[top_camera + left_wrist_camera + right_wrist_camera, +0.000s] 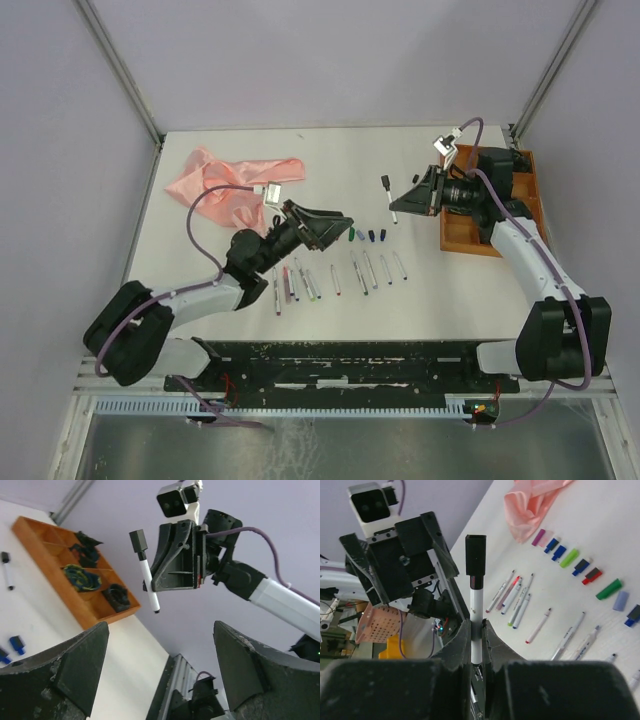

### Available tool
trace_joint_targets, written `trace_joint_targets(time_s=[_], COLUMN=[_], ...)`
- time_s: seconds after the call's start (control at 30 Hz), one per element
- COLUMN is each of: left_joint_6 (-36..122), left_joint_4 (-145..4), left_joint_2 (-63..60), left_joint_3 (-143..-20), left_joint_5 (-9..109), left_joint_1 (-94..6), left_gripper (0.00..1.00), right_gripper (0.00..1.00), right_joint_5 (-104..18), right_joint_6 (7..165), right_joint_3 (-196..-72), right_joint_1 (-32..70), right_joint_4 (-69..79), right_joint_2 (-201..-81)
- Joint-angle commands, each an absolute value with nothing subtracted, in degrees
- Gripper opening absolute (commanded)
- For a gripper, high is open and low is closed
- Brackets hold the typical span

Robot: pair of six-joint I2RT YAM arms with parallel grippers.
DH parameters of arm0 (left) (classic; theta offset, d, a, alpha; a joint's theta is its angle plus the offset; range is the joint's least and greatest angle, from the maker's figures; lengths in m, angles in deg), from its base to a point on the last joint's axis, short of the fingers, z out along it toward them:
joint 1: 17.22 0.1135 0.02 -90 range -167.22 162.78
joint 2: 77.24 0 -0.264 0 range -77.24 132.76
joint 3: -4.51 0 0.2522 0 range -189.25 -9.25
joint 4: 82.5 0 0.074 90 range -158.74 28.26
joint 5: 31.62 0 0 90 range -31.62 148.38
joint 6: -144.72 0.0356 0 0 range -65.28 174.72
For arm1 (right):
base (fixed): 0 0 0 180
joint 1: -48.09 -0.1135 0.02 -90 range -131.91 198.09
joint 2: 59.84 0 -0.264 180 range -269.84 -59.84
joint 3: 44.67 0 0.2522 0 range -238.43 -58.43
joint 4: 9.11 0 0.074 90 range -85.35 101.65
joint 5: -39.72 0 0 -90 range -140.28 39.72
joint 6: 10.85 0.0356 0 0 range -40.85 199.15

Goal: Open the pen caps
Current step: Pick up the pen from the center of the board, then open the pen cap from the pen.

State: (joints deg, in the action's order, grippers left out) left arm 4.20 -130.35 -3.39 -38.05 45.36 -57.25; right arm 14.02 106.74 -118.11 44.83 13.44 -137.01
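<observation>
Wooden tray (40, 535) sits at the right side of the table (450, 290), split by dividers into compartments. Three of them hold dark tangled bundles. One is blackish-teal (86, 545), the next dark blue with yellow-green strands (81, 577), and the one nearest the tray's corner is black (117, 596). What the bundles are cannot be told. The far end of the tray shows bare wood.

The right gripper (476, 632) is raised off the table beside the tray, its jaws closed narrowly on the white barrel of a pen (476, 605). The pen stands roughly upright in the grip, with its black cap (475, 555) on the upper end and well clear of the fingers.

The left gripper (161, 650) faces that pen with its jaws spread wide and nothing between them. It is apart from both pen and cap.

Loose caps (568, 558) lie in a rough line on the table below, in purple, blue, green, red and pale lilac, none of them on a barrel. Uncapped pens (539, 626) lie flat near them in small groups, coloured tips bare. A pink cloth (230, 185) is crumpled at the far left of the table, away from the tray.
</observation>
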Motion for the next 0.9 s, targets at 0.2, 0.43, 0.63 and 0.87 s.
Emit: trace_joint_targets(time_s=[0.2,0.43,0.63,0.87], left_joint_6=[-5.4,-7.76,-11.18,-14.05], left_joint_4=[-144.83,-146.05,-150.18,-153.11], left_joint_2=[9.43,13.52,15.96,17.86], left_joint_3=[-52.19,-57.34,-58.97,-59.37], left_joint_5=[36.76,36.06,33.69,32.07], left_joint_1=[-56.16,-56.16,-56.16,-56.24], left_gripper=[0.9,0.79,0.61,0.44], right_gripper=[0.0,0.0,0.0,0.0], right_joint_5=[22.44,23.02,22.99,22.62], right_joint_6=[115.1,114.79,111.52,108.79], right_joint_3=[-117.92,-117.97,-118.78,-119.39], right_joint_1=[40.81,38.17,36.89,36.43], right_joint_4=[0.13,0.21,3.84,6.77], right_joint_2=[-130.98,-131.25,-132.02,-133.01])
